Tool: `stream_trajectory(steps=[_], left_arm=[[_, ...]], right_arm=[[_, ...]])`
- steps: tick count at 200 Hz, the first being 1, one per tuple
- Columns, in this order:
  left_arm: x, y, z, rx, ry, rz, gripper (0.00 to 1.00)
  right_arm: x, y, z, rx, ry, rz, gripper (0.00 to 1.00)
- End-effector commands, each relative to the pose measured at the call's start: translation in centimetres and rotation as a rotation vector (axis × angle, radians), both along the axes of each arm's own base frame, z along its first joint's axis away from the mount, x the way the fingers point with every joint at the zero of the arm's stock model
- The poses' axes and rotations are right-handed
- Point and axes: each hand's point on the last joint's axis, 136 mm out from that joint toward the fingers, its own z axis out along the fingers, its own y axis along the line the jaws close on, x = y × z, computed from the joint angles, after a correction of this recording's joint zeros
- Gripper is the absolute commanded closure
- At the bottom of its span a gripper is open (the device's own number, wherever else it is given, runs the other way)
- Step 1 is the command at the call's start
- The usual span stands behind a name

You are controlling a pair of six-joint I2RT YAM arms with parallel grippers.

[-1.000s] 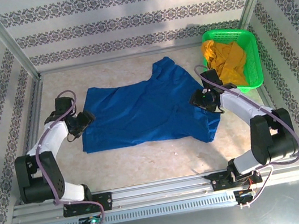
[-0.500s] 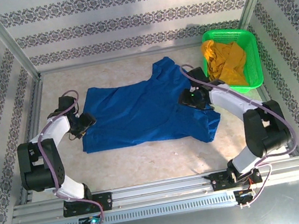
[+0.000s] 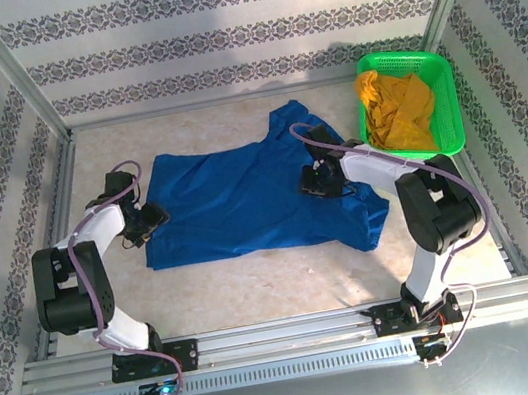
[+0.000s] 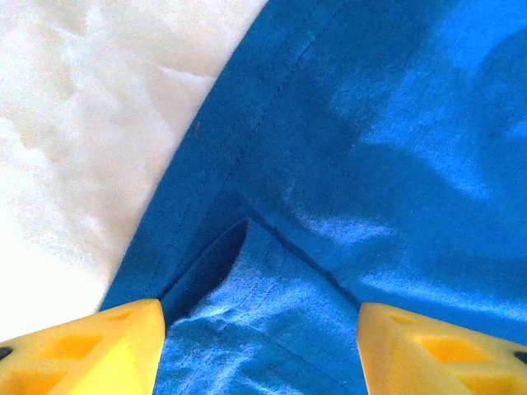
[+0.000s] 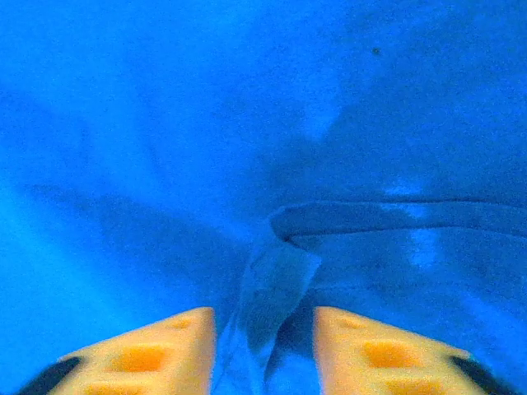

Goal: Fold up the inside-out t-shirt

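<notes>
The inside-out t-shirt (image 3: 244, 196) lies spread flat on the pale table, royal blue, with a sleeve pointing to the back. My left gripper (image 3: 151, 219) is at the shirt's left edge. It stands open (image 4: 262, 329), its yellow fingers (image 4: 90, 350) wide apart over a folded-over flap of the hem. My right gripper (image 3: 314, 181) is low on the shirt's right part. In the right wrist view its fingertips (image 5: 263, 329) stand close together either side of a raised ridge of blue cloth (image 5: 276, 288), with a dark gap beside the right finger (image 5: 379, 350).
A green basket (image 3: 437, 67) holding a mustard-yellow garment (image 3: 396, 109) stands at the back right, just beyond the right arm. Patterned walls and metal frame posts close in the table. Bare tabletop (image 3: 258, 285) lies between the shirt and the arm bases.
My right gripper has moved left, from the shirt's right edge onto the cloth, and its jaws have narrowed around a ridge of fabric. The left gripper has barely shifted.
</notes>
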Motion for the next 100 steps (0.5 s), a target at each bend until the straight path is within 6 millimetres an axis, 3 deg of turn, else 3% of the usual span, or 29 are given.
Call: stream_trajectory(steps=[1, 10, 32, 82, 100], left_arm=[[-0.2, 0.0, -0.4, 0.023, 0.030, -0.036, 0.36], [-0.1, -0.1, -0.6, 0.020, 0.034, -0.038, 0.37], [0.0, -0.2, -1.0, 0.011, 0.038, -0.040, 0.46], [0.1, 0.0, -1.0, 0.023, 0.030, -0.034, 1.00], [0.2, 0.2, -0.1, 0.036, 0.010, -0.028, 1.00]], right_arm=[[1.0, 0.0, 0.5, 0.000, -0.014, -0.020, 0.92], [1.0, 0.0, 1.0, 0.004, -0.027, -0.020, 1.00], [1.1, 0.1, 2.9, 0.032, -0.067, -0.025, 1.00], [0.4, -0.4, 6.9, 0.077, -0.156, -0.064, 1.00], [0.2, -0.4, 7.9, 0.091, -0.178, -0.075, 1.00]])
